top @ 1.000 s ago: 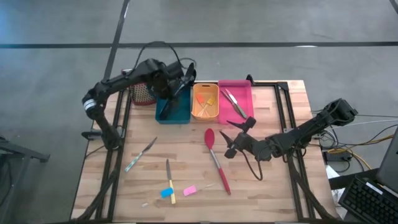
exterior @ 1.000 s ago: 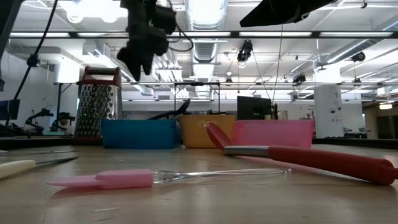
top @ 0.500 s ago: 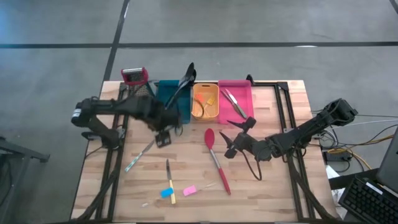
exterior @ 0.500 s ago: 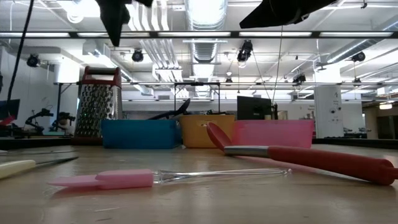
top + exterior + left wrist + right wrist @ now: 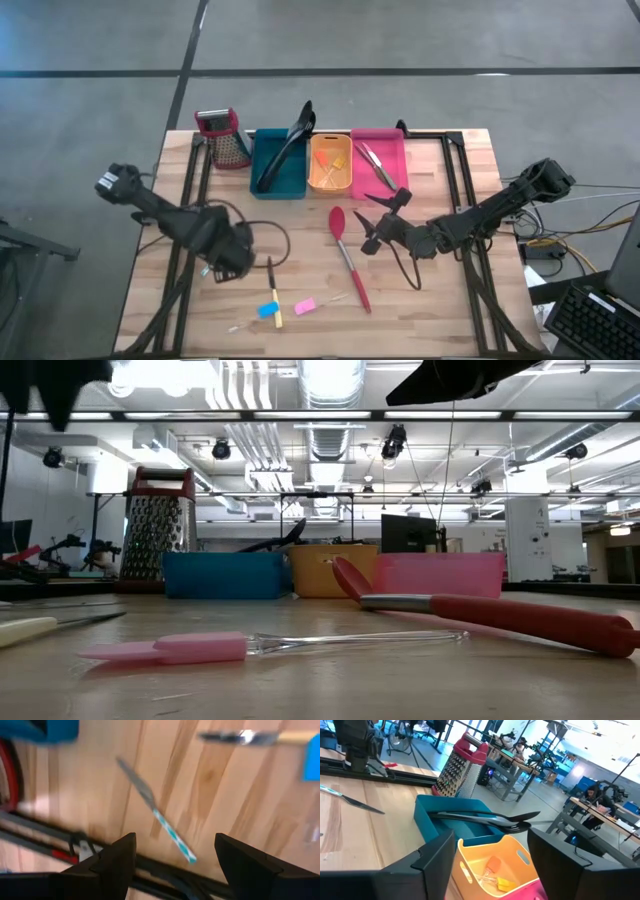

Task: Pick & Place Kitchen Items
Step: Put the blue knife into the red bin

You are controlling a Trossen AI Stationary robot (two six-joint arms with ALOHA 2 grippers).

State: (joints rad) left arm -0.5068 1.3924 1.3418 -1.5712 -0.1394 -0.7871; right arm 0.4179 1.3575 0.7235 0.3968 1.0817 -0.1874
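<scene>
The left gripper point(image 5: 232, 262) hangs open over a knife point(image 5: 155, 811) near the table's point(image 5: 430, 300) left edge. The right gripper point(image 5: 372, 222) waits open beside the red spoon point(image 5: 347, 258), in the free middle. Black utensils point(image 5: 285, 145) lie in the teal bin point(image 5: 278, 178) at the far edge

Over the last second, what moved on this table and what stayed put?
The left gripper swung from above the teal bin at the back, down to the front left, and now hovers open over the knife. It carries nothing. The black utensils now show uncovered in the teal bin. The right gripper, open, the red spoon and the other bins stayed put.
</scene>
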